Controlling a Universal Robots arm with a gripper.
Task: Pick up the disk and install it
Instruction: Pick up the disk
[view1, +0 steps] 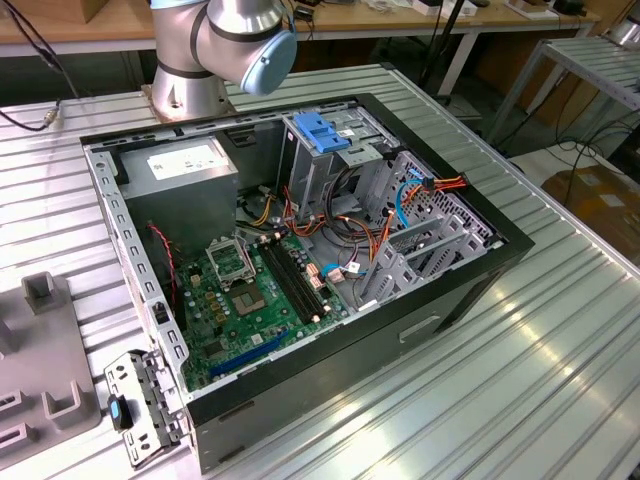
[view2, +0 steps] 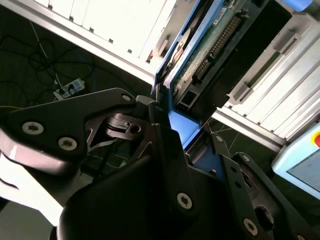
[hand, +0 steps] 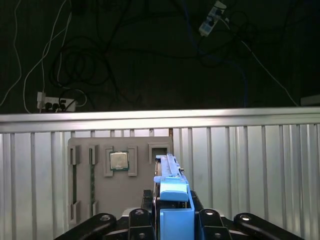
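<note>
An open computer case (view1: 330, 385) lies on its side on a ribbed metal table (view1: 520, 380). Inside it sit a grey metal box (view1: 185, 170) with a white sticker, a metal cage (view1: 322, 135) with a blue plastic top just beside that box, and a green motherboard (view1: 235, 300) — orange and red cables (view1: 445, 183) run across the middle. A loose metal bracket (view1: 140, 405) lies near the case's corner. In the first wrist view a grey fixture plate (hand: 100, 195) holds a square chip (hand: 118, 160) in a recess, and a white power strip (hand: 55, 104) lies on the dark floor among cords.
</note>
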